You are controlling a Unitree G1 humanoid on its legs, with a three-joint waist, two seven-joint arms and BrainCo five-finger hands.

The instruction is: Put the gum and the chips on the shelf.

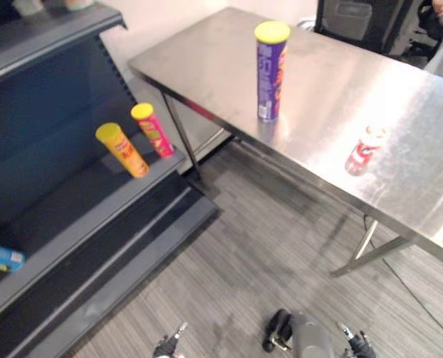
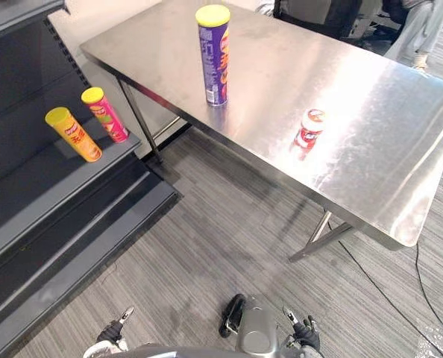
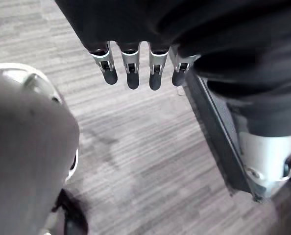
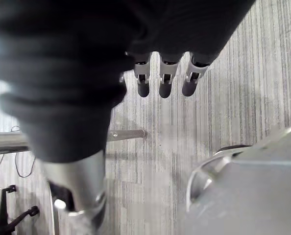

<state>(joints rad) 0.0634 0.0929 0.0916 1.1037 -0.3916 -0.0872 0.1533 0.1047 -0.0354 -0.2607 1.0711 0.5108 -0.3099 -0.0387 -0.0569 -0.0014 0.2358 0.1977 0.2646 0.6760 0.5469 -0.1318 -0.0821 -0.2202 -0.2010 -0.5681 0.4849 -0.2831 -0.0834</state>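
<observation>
The left hand [image 3: 130,63] hangs over the grey floor [image 3: 150,147] with its fingers straight and a little apart, holding nothing. The right hand [image 4: 165,78] hangs the same way, also empty. Well ahead of both hands, on the table [image 2: 371,134], the chips can [image 2: 214,56] stands upright, and the gum [image 2: 309,128] is nearer the right hand. The shelf [image 1: 65,205], ahead of the left hand, carries a yellow can [image 1: 122,149] and a pink can [image 1: 153,130]
</observation>
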